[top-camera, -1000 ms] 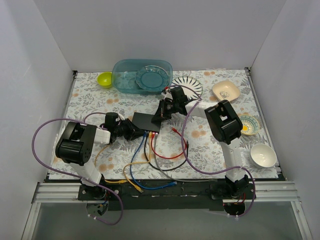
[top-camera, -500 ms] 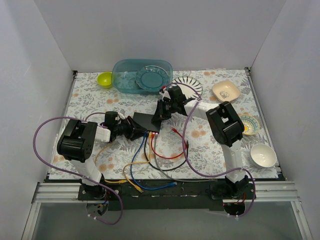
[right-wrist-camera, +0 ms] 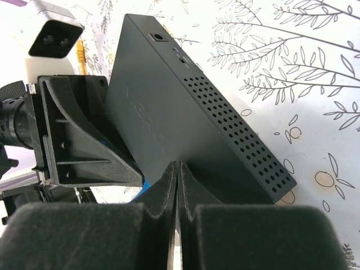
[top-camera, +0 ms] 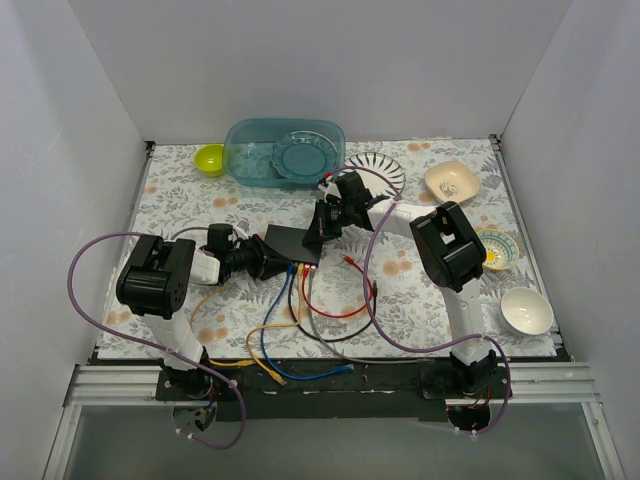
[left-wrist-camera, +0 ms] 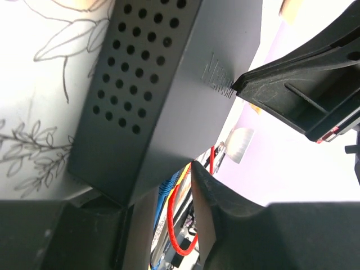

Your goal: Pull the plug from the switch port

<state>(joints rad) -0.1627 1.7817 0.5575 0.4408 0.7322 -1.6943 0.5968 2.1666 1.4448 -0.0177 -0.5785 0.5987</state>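
**A:** Left of the switch, what is recorded?

**B:** The left gripper (top-camera: 268,262) is held low over the worktop (top-camera: 420,285), just left of the switch (top-camera: 292,241). Its fingers (left-wrist-camera: 222,205) are spread. The switch's near-left corner is beside them, and cables are seen in the gap.

**A:** And the switch itself?

**B:** It is found mid-worktop, between the two grippers. A perforated side wall and embossed lettering on the top face are seen from the left wrist. Blue, yellow and red cables (top-camera: 298,275) are run into its near edge and trailed back toward the arm bases.

**A:** Which plug is in which port?

**B:** Cannot be told; the sockets are hidden.

**A:** Right of the switch?

**B:** The right gripper (top-camera: 320,230) is set against the switch's far-right part. Its fingers (right-wrist-camera: 160,191) are pressed together, with only a thin seam between them, and the tips are rested on the switch's top face beside the lettering. A loose red cable end (top-camera: 347,259) is seen lying just right of the switch, apart from it.
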